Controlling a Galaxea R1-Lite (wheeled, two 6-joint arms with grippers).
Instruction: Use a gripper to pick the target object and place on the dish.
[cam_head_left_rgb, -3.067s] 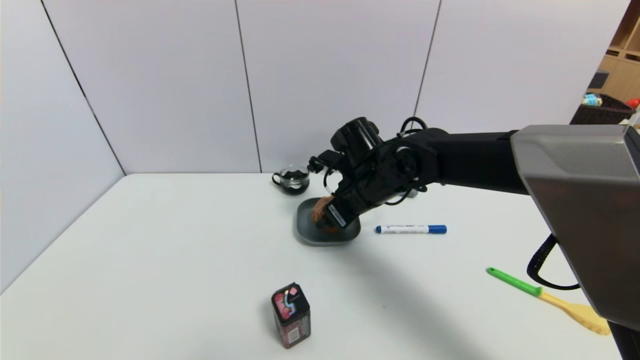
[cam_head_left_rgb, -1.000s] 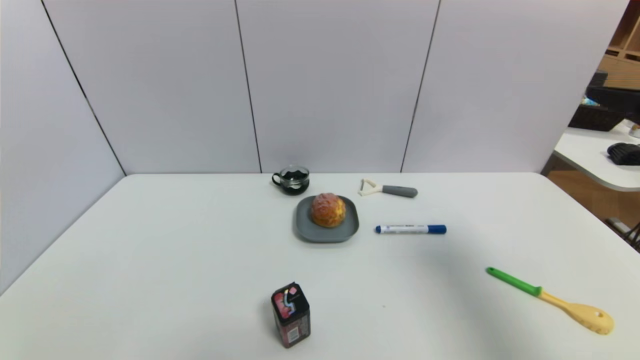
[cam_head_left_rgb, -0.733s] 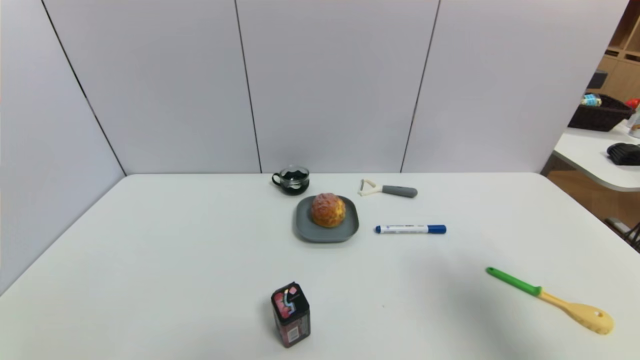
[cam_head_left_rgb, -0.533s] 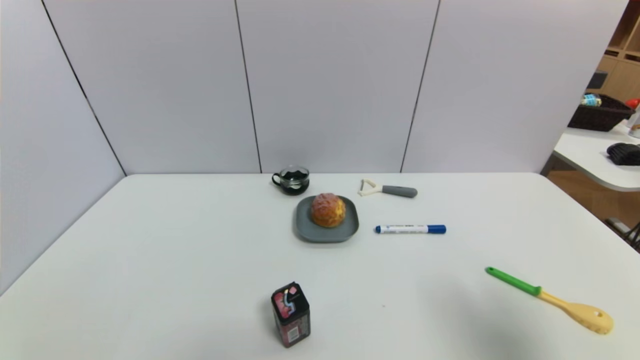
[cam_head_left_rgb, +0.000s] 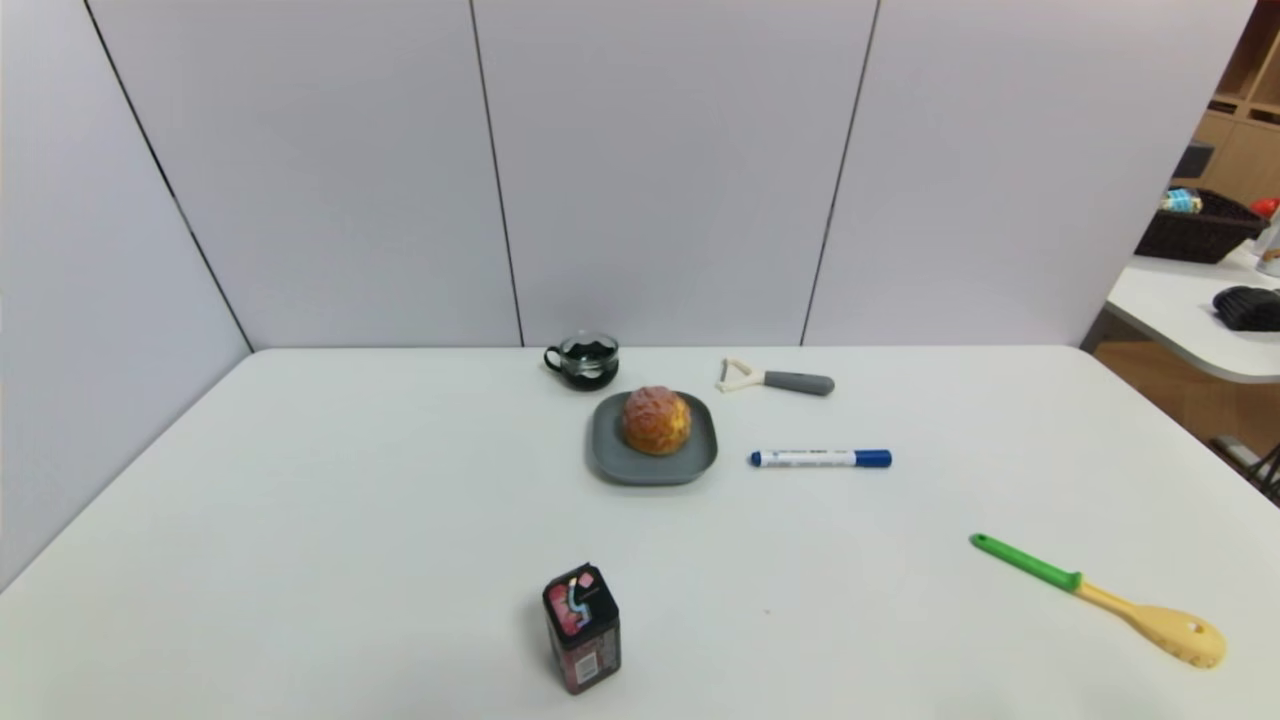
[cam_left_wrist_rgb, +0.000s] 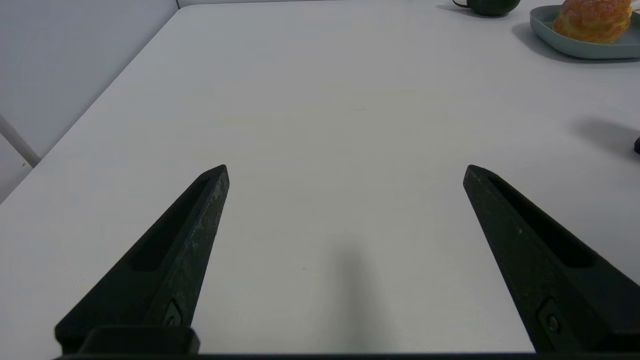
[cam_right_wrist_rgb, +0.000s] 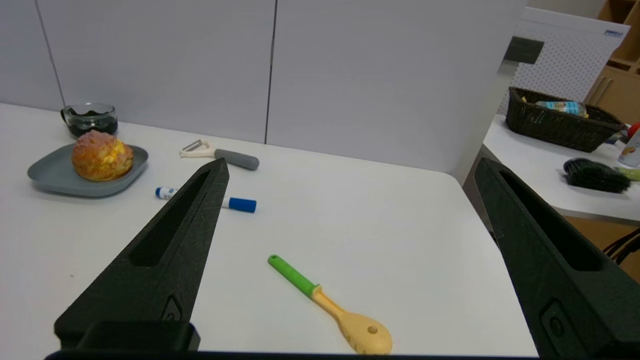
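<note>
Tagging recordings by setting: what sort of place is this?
Probably a lab or office test station: a bare white table boxed in by plain grey partition panels, with wooden shelving behind.

The scene is being bounded at the back and on the left by pale grey wall panels (cam_head_left_rgb: 660, 170), which are being divided by thin dark vertical seams. A white table (cam_head_left_rgb: 350, 520) is being met by these panels along its far and left edges, and it is being lit evenly, with only soft shadows being cast. Past the right edge, a second white table (cam_head_left_rgb: 1170, 300) is being seen, and a dark wicker basket (cam_head_left_rgb: 1195, 222) is being carried on it. Behind that, what are possibly wooden shelves (cam_head_left_rgb: 1250, 100) are being shown.
</note>
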